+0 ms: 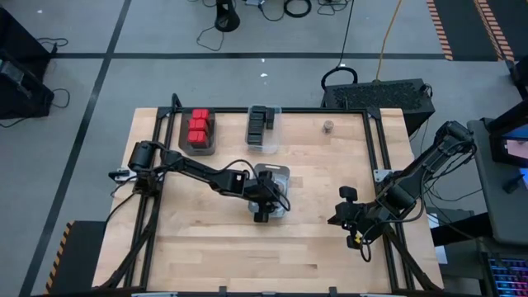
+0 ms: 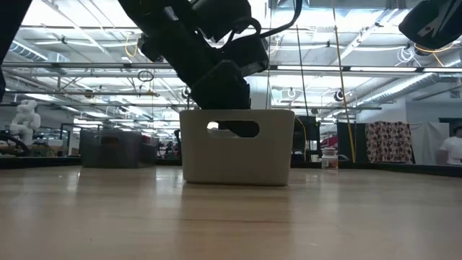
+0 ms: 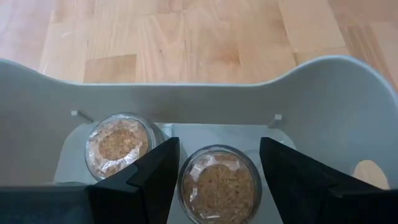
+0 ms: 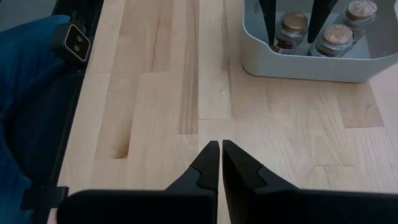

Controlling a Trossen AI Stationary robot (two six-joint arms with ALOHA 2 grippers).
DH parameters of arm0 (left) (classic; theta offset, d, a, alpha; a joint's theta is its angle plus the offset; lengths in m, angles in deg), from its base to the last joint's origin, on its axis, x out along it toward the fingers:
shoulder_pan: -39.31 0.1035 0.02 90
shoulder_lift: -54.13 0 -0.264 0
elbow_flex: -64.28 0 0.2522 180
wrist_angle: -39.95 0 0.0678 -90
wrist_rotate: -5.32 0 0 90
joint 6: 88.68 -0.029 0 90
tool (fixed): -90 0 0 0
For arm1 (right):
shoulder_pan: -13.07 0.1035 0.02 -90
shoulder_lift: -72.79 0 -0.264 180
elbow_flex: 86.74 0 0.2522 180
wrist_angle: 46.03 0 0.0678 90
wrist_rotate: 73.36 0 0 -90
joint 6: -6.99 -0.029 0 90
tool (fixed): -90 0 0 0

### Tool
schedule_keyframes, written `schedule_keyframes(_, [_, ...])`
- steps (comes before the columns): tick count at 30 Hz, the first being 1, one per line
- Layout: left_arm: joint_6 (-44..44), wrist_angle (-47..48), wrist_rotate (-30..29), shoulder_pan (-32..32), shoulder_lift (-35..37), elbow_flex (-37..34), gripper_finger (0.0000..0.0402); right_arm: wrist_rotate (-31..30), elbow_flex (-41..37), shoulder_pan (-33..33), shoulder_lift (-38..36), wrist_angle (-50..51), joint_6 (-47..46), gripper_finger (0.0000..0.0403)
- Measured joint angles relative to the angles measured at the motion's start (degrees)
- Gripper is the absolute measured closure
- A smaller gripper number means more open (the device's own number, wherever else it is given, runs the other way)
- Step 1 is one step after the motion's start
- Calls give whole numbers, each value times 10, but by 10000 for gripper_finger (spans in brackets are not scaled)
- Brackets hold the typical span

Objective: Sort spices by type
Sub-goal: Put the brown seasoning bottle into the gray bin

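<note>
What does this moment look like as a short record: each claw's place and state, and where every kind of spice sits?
left claw: inside the grey bin at mid table, fingers open either side of a round jar
second jar: in the same bin, beside the first
right claw: shut, over bare wood on the table's right side, holding nothing
red boxes: grouped in a container at the table's far edge
black boxes: in the neighbouring clear bin
lone jar: stands alone on the table, far right
</note>
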Motion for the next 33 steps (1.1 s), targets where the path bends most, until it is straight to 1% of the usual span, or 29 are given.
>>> schedule_keyframes(5, [0,6,11,0,0,15,173,0,0,0,0,0,0,403])
schedule_keyframes(10, [0,31,12,0,0,31,173,0,0,0,0,0,0,403])
schedule_keyframes(17, [-6,114,17,0,0,86,173,0,0,0,0,0,0,403])
schedule_keyframes(20, [-25,139,-1,0,0,112,173,0,0,0,0,0,0,403])
schedule_keyframes(24, [-51,143,-39,1,1,134,173,0,0,0,0,0,0,403])
schedule_keyframes(26, [-52,147,-46,5,1,144,173,0,0,0,0,0,9,403])
schedule_keyframes(30, [-46,206,-18,12,1,163,173,0,0,0,0,0,14,403])
schedule_keyframes(33, [-44,237,-14,9,1,166,173,0,0,0,0,0,16,403])
